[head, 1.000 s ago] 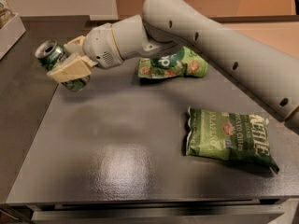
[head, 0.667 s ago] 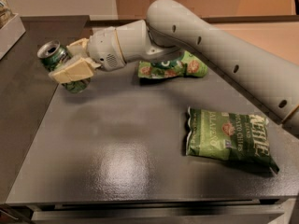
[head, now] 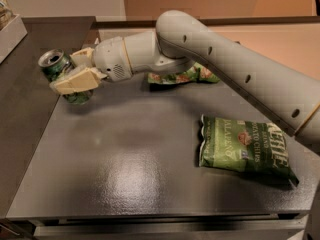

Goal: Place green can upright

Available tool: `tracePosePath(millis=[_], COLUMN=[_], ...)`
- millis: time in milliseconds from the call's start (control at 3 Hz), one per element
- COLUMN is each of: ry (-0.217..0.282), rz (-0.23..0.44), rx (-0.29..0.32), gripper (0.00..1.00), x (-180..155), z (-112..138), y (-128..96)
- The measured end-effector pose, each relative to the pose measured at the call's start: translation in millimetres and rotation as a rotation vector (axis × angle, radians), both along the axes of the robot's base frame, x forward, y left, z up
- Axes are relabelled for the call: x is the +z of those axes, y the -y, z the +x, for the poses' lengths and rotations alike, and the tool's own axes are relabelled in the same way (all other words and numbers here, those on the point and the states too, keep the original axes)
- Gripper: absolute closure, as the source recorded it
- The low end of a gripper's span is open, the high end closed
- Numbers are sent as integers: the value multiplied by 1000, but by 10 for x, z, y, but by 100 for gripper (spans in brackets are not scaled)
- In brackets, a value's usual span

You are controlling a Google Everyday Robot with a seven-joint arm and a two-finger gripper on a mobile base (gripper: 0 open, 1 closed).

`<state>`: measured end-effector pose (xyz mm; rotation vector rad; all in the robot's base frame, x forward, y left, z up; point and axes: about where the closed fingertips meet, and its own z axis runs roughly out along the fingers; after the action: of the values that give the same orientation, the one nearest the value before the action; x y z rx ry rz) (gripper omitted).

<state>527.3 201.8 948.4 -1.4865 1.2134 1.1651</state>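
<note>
The green can (head: 61,71) is a small shiny green drink can with a silver pull-tab top, at the far left of the dark table (head: 125,159). It is tilted, its top leaning to the upper left, its base clear of the table. My gripper (head: 75,74) is shut on the green can around its middle, with one cream finger (head: 75,81) across its front and the other behind it. My white arm reaches in from the right across the back of the table.
A green snack bag (head: 244,146) lies flat at the right of the table. A second green bag (head: 182,76) lies at the back, partly under my arm. A pale box (head: 11,31) stands at the far left edge.
My gripper has turned the can a little nearer to upright while keeping its hold. The bags have not moved.
</note>
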Motion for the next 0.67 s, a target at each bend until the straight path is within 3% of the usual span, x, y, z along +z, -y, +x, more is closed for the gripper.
tracePosePath(millis=[667], ry=[-61], rz=[53], rx=[29], gripper=[100], x=[-150], z=[-126], y=[-172])
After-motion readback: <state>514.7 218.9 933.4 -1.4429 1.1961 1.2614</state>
